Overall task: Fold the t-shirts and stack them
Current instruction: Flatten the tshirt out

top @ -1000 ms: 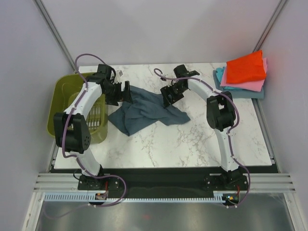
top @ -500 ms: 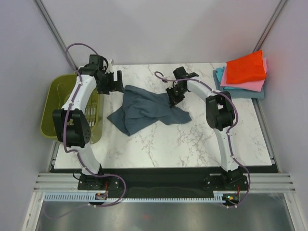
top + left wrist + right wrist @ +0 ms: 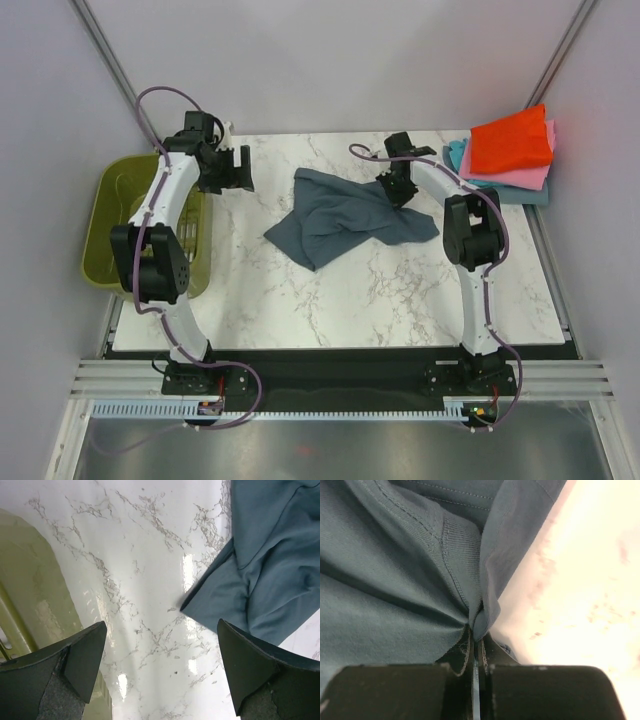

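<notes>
Found slate shirt (image 3: 345, 215) crumpled on table (image 3: 350, 290), in the far half, right of centre. Noted right gripper (image 3: 476, 640) pinched tight on a bunched fold at the shirt's far right edge, beside a ribbed, stitched band, with creases running toward the jaws. Noted left gripper (image 3: 162, 655) spread wide, holding nothing, above bare marble between basket (image 3: 120, 200) and the shirt's left edge, touching neither. Logged basket at the table's left edge. Logged folded stack at far right corner: red-orange shirt (image 3: 510, 140) on top, pink shirt (image 3: 520, 178) beneath, then teal shirt, grey-blue shirt lowest, edges offset. Saw a strip of marble between stack and slate shirt.
</notes>
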Available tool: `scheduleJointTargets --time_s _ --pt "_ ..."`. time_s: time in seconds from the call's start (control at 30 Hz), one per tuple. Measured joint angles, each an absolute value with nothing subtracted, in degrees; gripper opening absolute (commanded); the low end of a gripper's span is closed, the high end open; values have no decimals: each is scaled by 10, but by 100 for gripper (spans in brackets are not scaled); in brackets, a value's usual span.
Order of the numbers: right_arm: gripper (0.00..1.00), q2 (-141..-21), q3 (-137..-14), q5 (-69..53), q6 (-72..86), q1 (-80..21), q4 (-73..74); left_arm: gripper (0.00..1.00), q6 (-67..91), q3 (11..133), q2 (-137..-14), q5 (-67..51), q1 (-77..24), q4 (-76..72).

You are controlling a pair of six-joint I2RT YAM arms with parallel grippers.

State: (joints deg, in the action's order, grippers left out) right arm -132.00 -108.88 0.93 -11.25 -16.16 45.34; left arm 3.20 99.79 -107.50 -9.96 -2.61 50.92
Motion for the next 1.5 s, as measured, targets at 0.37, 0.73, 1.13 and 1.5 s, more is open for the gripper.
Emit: scheduleJointTargets --time_s 0.37,0.73,1.13,1.5 --pt "0 -1317 -1085 37 -118 -152 455 99 19 998 -959 -83 -26 523" --pt "0 -1317 -1087 36 -119 -152 460 99 -7 952 -972 11 -26 559" --pt "0 -1316 -1087 34 -122 -152 464 2 -6 960 -1073 83 -8 574" --pt "0 -1316 -1087 33 -122 -152 466 2 -33 1112 -1197 118 -1 547"
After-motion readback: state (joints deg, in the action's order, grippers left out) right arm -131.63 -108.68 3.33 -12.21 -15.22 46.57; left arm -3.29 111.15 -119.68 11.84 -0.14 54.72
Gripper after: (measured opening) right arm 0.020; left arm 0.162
